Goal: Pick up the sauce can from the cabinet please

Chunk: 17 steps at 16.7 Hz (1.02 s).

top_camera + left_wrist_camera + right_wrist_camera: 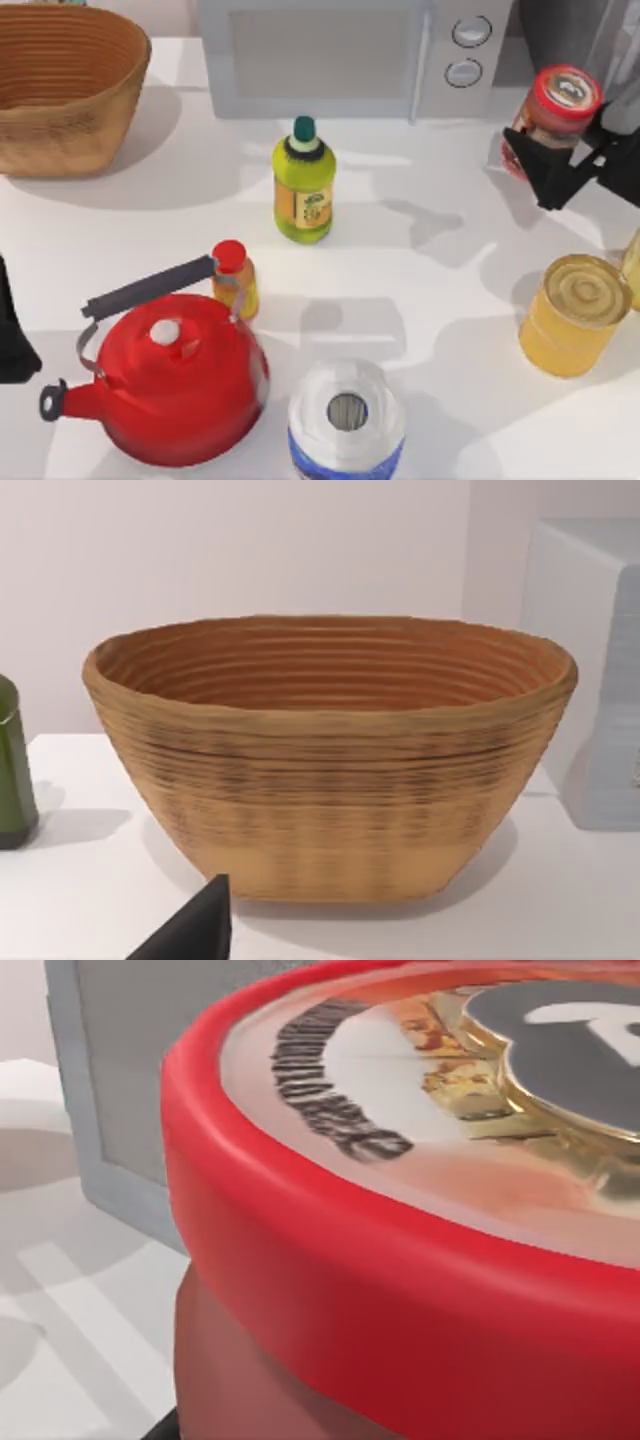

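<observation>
While my right gripper (548, 150) clasps the small red-rimmed cylindrical sauce can (556, 115) just right of the grey microwave (340, 55) from the side, seemingly lifted and nearly upright, its wrist view shows the can's top (450, 1130) close, and my left arm (12, 330) idles facing the woven basket (330, 770).

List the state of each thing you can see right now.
Sauce can: upright, held in the right gripper, by the microwave.
Basket: upright, empty.
Green bottle: upright, capped.
Kettle: upright, lid on.
Yellow can: upright, sealed.
Left gripper: parked, left edge.
</observation>
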Each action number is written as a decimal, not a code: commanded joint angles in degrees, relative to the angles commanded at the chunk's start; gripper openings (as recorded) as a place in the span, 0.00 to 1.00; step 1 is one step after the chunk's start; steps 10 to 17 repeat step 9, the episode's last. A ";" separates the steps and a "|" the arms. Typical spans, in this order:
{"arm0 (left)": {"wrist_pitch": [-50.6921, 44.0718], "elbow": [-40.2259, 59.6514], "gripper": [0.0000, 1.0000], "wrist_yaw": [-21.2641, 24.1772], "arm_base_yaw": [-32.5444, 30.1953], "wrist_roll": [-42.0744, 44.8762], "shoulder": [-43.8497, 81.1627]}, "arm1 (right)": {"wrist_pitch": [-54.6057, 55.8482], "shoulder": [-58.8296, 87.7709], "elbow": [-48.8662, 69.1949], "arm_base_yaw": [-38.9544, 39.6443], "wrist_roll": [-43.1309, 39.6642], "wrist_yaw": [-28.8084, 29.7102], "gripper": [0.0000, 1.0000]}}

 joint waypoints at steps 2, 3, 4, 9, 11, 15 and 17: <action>0.00 0.00 1.00 0.00 0.00 0.00 0.00 | 0.00 0.00 0.00 0.00 0.00 0.00 0.90; 0.00 0.00 1.00 0.00 0.00 0.00 0.00 | 0.00 0.00 0.00 0.00 0.00 0.00 0.98; 0.00 0.00 1.00 0.00 0.00 0.00 0.00 | 0.00 0.00 0.00 0.00 0.00 0.00 1.00; 0.00 0.00 1.00 0.00 0.00 0.00 0.00 | 0.00 0.00 0.00 0.00 0.00 0.00 1.00; 0.00 0.00 1.00 0.00 0.00 0.00 0.00 | 0.00 0.00 0.00 0.00 0.00 0.00 1.00; 0.00 0.00 1.00 0.00 0.00 0.00 0.00 | 0.00 0.00 0.00 0.00 0.00 0.00 1.00; 0.00 0.00 1.00 0.00 0.00 0.00 0.00 | 0.00 0.00 0.00 0.00 0.00 0.00 1.00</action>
